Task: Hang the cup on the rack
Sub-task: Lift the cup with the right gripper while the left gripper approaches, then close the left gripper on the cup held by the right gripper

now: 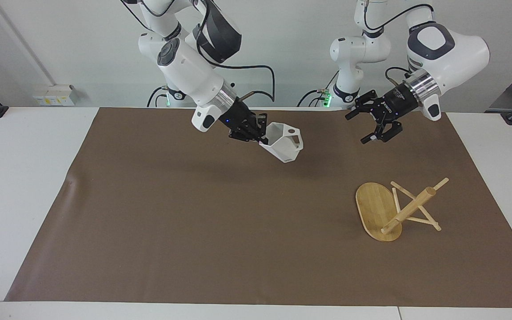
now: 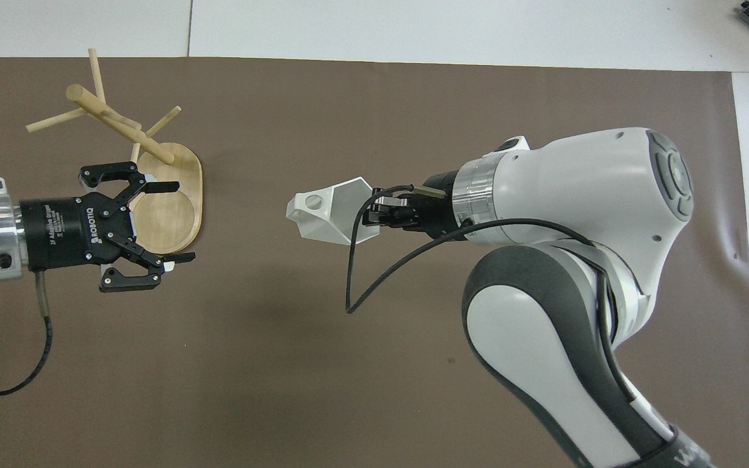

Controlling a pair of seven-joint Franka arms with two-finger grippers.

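Right gripper (image 1: 256,133) clamped on the rim of the small matte white faceted cup (image 1: 282,146), carried tilted in the air over the brown mat (image 1: 194,222), well apart from the light bamboo mug rack (image 1: 398,211). Left gripper (image 1: 377,127) hangs wide open and empty over the mat, nearer the rack. The rack stands upright on its base, toward the left arm's end. Likely the left arm must take the cup first.
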